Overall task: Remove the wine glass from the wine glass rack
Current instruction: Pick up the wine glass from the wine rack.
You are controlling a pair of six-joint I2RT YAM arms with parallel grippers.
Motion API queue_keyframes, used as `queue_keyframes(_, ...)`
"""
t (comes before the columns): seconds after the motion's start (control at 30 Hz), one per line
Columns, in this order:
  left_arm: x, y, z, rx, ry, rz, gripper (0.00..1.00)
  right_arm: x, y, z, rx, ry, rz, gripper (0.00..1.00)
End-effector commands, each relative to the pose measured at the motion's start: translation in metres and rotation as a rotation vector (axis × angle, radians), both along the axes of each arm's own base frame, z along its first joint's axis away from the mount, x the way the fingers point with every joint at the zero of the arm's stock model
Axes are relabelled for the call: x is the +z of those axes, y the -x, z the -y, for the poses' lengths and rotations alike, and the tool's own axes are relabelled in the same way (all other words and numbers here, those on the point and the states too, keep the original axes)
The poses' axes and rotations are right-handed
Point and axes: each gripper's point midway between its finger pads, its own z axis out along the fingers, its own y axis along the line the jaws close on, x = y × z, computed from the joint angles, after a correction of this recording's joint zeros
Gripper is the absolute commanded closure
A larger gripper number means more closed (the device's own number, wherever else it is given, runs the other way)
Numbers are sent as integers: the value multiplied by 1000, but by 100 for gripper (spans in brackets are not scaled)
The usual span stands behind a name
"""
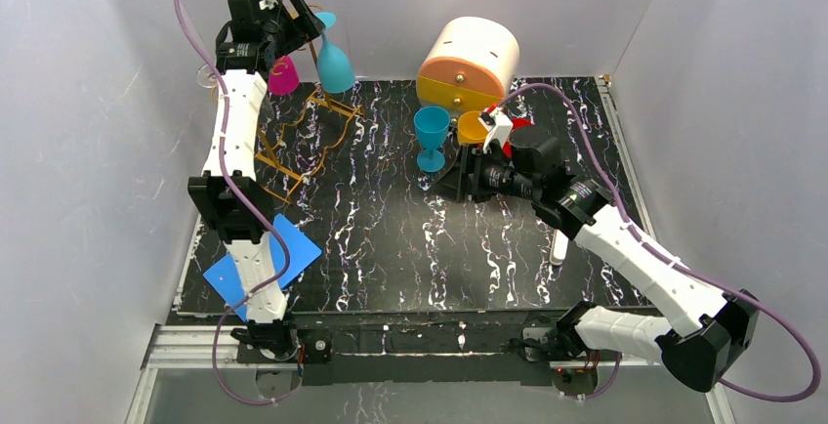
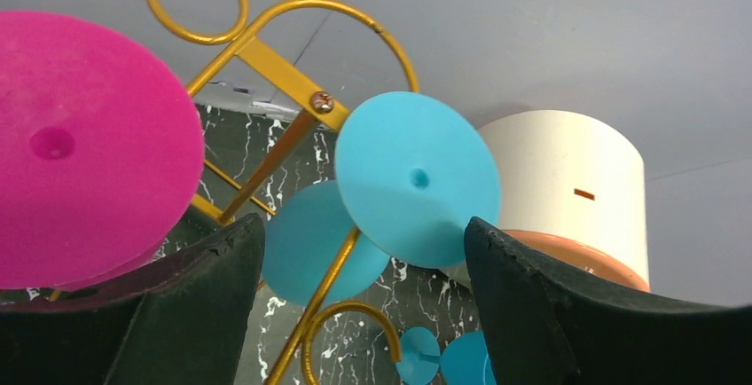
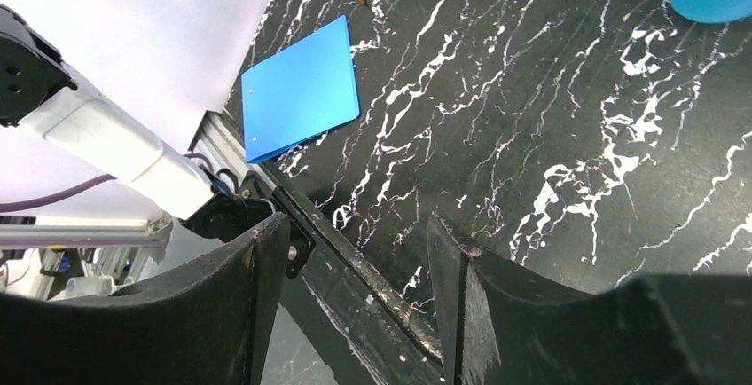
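Observation:
The gold wire wine glass rack [image 1: 310, 121] stands at the back left; its loops show in the left wrist view [image 2: 282, 73]. A blue wine glass [image 1: 335, 64] hangs upside down from it, its round foot [image 2: 417, 178] uppermost. A pink glass [image 1: 284, 78] hangs beside it, with its foot [image 2: 80, 145] at the left of the wrist view. My left gripper [image 1: 307, 16] is open and empty at the rack's top [image 2: 364, 314], and the blue foot lies just ahead between its fingers. My right gripper [image 1: 455, 176] is open and empty high over the table [image 3: 355, 296].
A second blue wine glass [image 1: 431, 136] stands upright mid-table. The cream-and-orange round drawer box [image 1: 469, 63] is behind it, with an orange piece [image 1: 473, 127] in front of it. A blue sheet [image 1: 264, 258] lies at the front left [image 3: 301, 88]. A white strip [image 1: 558, 246] lies at the right.

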Motion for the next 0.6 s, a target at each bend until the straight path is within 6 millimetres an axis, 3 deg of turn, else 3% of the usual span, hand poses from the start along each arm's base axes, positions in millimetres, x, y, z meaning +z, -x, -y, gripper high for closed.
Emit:
queue_keyframes(0.0,30,5,-8,1,-8,65,20,-1,-6,10,-62,48,5,34)
queue_keyframes(0.13,25,2,-7,-3,-1,59,23,-6,-7,8,-50,82,-18,34)
queue_keyframes(0.2,23,-2,-20,14,23,60,25,-8,-5,5,-35,76,-36,34)
queue_keyframes(0.33,19,-8,-24,26,73,54,31,-15,-4,3,-39,79,-81,34)
queue_keyframes(0.57,12,-18,-4,-58,212,47,44,-22,-3,1,-42,83,-131,34)
